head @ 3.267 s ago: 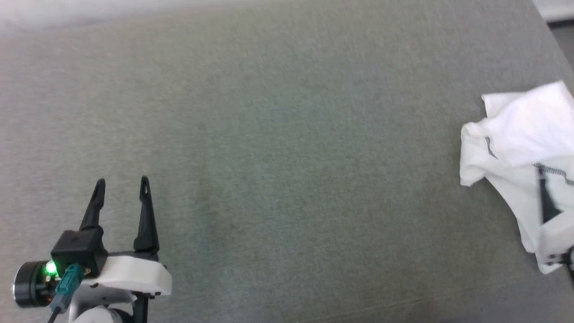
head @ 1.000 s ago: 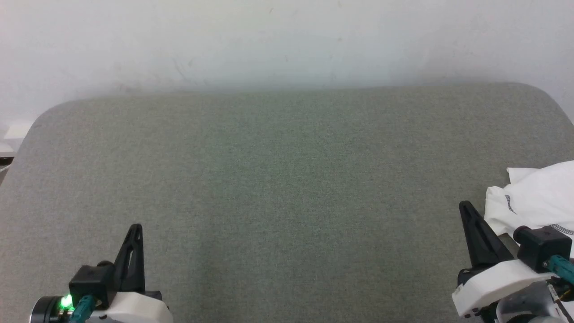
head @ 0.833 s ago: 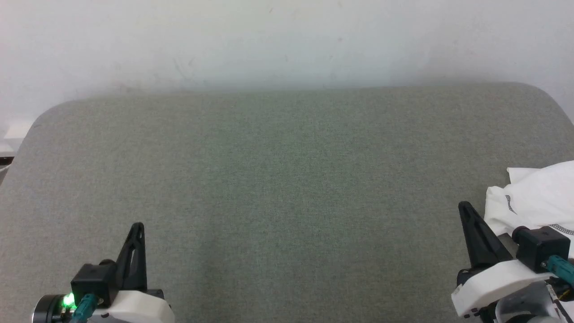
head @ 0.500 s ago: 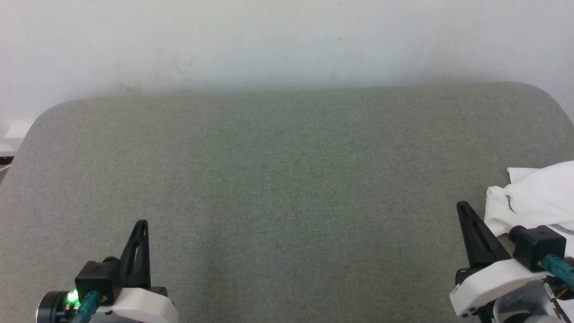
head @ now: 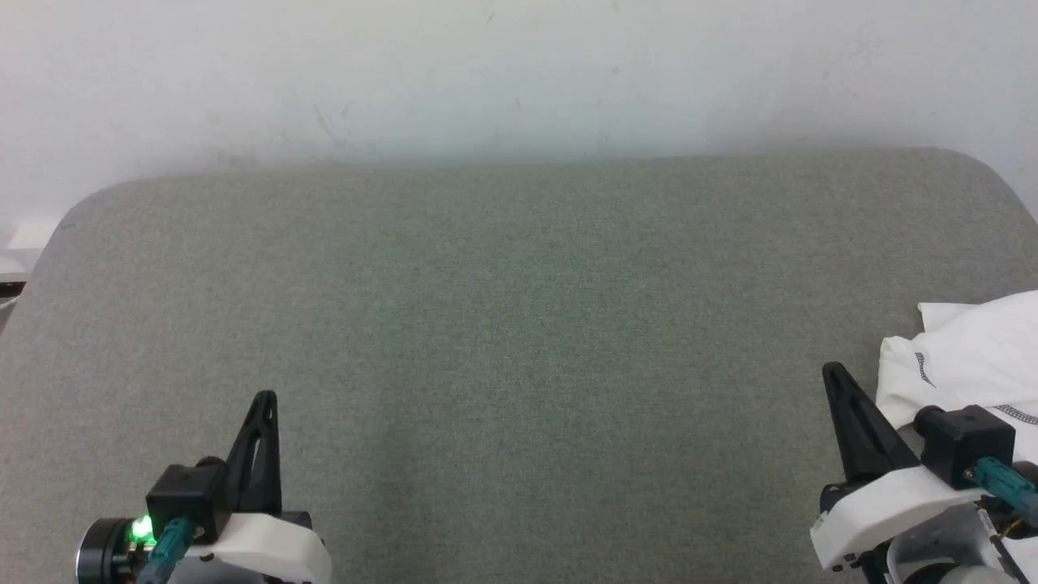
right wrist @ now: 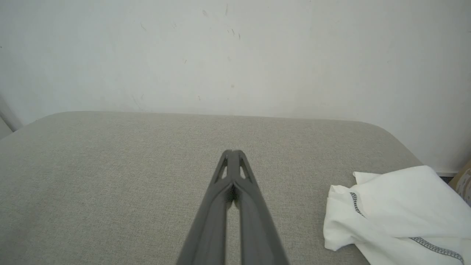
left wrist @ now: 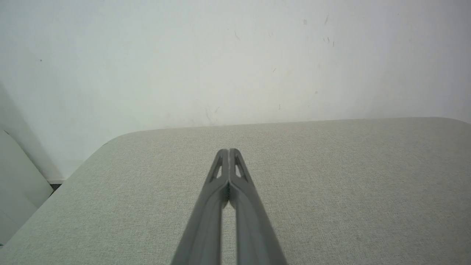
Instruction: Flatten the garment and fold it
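The garment (head: pixel 969 357), a white shirt with dark zigzag seam stitching, lies bunched at the right edge of the grey-green padded table (head: pixel 519 324). From the right wrist it appears as a crumpled heap (right wrist: pixel 397 209) at the lower right. My right gripper (head: pixel 835 380) is shut and empty, just left of the garment and apart from it; its fingertips meet (right wrist: pixel 232 152). My left gripper (head: pixel 264 401) is shut and empty at the lower left over bare table, tips pressed together (left wrist: pixel 229 151).
A white wall (head: pixel 519 73) rises behind the table's far edge. The table's rounded corners show at the far left (head: pixel 73 215) and far right (head: pixel 985 166). A brown object (right wrist: pixel 464 180) peeks in beyond the garment at the right.
The head camera has lifted since the oldest frame, bringing the wall into view. The left gripper has gone from open to shut. Over the last second the left gripper crept slightly forward.
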